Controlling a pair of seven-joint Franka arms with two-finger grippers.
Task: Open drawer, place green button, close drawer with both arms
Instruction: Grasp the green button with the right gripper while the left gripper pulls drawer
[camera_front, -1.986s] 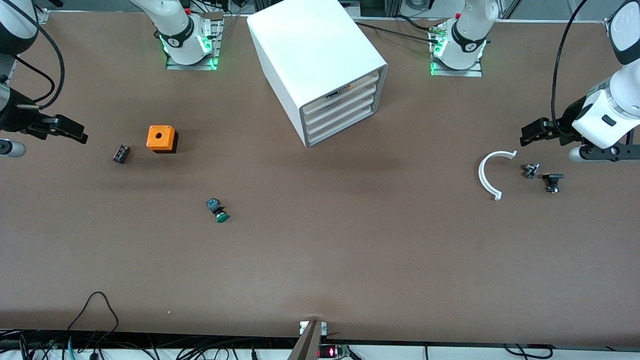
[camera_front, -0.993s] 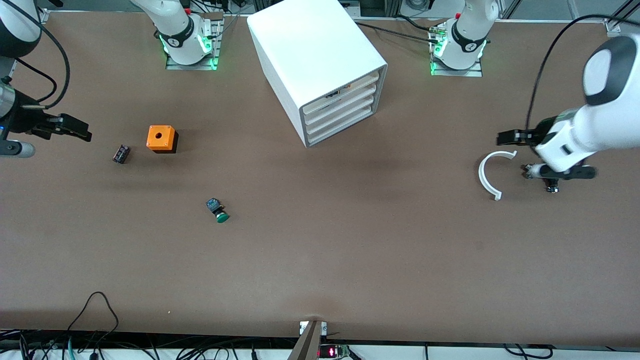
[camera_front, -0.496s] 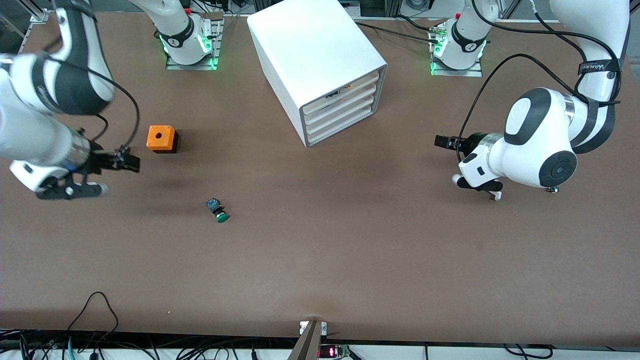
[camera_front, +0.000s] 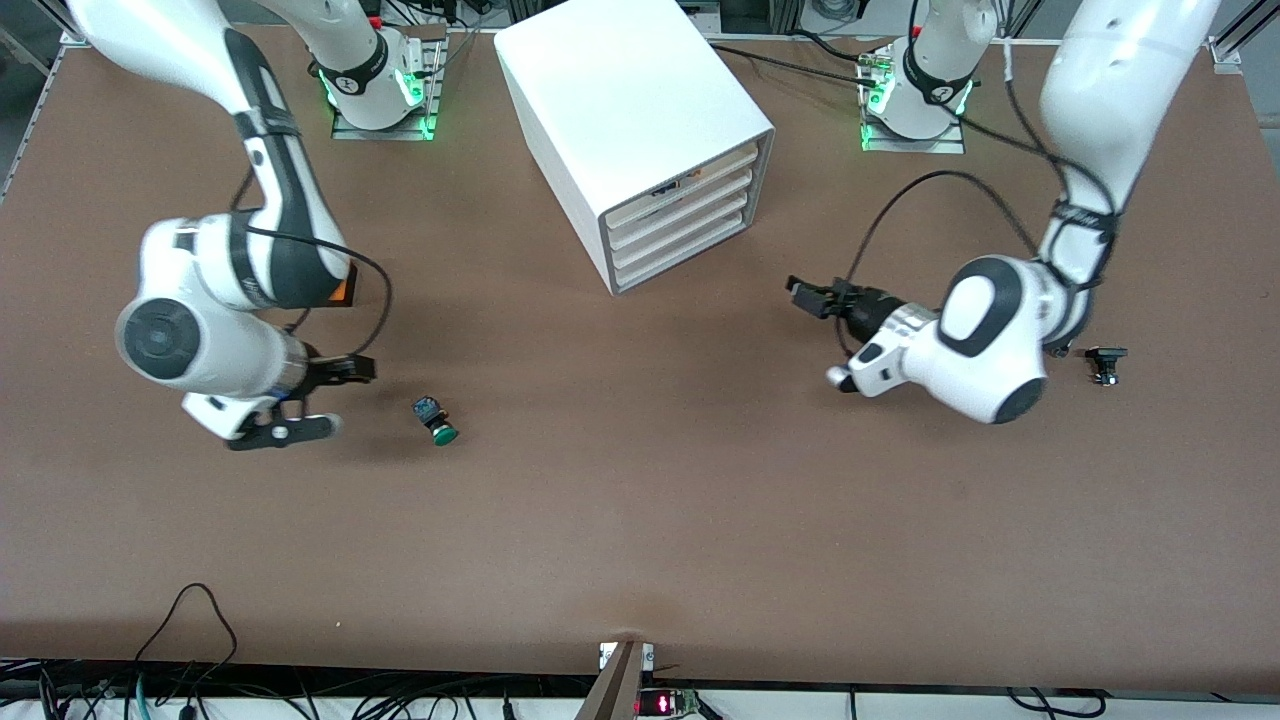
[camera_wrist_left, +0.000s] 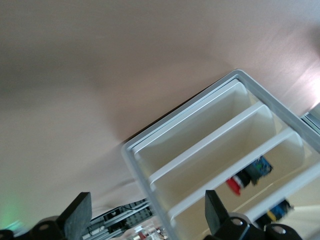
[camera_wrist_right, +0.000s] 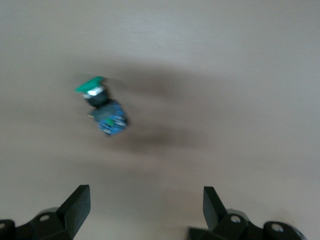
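Observation:
The white cabinet stands at the middle of the table's robot edge with its four drawers all shut. The green-capped button lies on its side on the table toward the right arm's end. My right gripper is open and empty, well above the table near the button and apart from it. The right wrist view shows the button ahead of the right gripper. My left gripper is open and empty, facing the cabinet's drawer fronts from a distance. It shows in the left wrist view.
The orange cube is mostly hidden by the right arm. A small black part lies toward the left arm's end. Small coloured parts show inside a cabinet slot. Cables run along the camera-side edge.
Both arms have swung in from the table's ends. The right gripper has come down toward the button. The left gripper has moved toward the cabinet's front. The button and cabinet have not moved.

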